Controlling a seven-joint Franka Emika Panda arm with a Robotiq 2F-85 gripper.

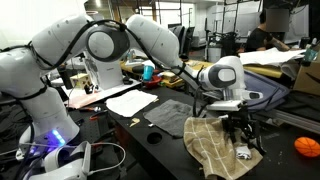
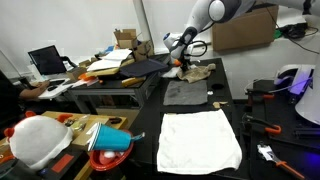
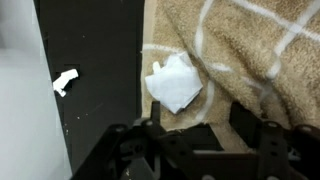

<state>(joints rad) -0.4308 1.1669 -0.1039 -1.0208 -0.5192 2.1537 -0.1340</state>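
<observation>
Two white bits counted in the wrist view: a crumpled white wad [image 3: 175, 83] lying on the tan towel [image 3: 250, 45], and a smaller white scrap [image 3: 65, 80] well apart from it on the black table [image 3: 95, 60]. Noted the white wad close to the towel's edge, resting on the cloth, just ahead of the gripper [image 3: 195, 130]. Saw the dark fingers [image 3: 135, 148] along the bottom of that view, standing apart, nothing clamped between them; towel and the edge of the white wad showing in the gap. Could not tell whether the fingertips touch the cloth.

Found the gripper [image 1: 243, 128] in an exterior view hanging low over one end of the tan towel [image 1: 212, 140], wrist pointing down, arm [image 1: 150, 40] stretched across above the table. Marked the towel as rumpled, with pale grid lines across it. Logged a dark grey cloth [image 1: 170, 117] lying flat just beside the towel, and a white cloth [image 1: 130, 100] further along the table top. Spotted an orange ball [image 1: 306, 147] off to the side, well apart from the gripper.

Seen from the opposite end in an exterior view: gripper [image 2: 182, 60] at the far end of the black table [image 2: 150, 110], over the tan towel [image 2: 196, 72]. Recorded the grey cloth [image 2: 185, 93] between that towel and a larger white cloth [image 2: 200, 140] spread flat at the near end. Noted a laptop [image 2: 45, 62] on a cluttered bench beside the table, well apart from the gripper. Too small in this exterior view to make out the white wad.
</observation>
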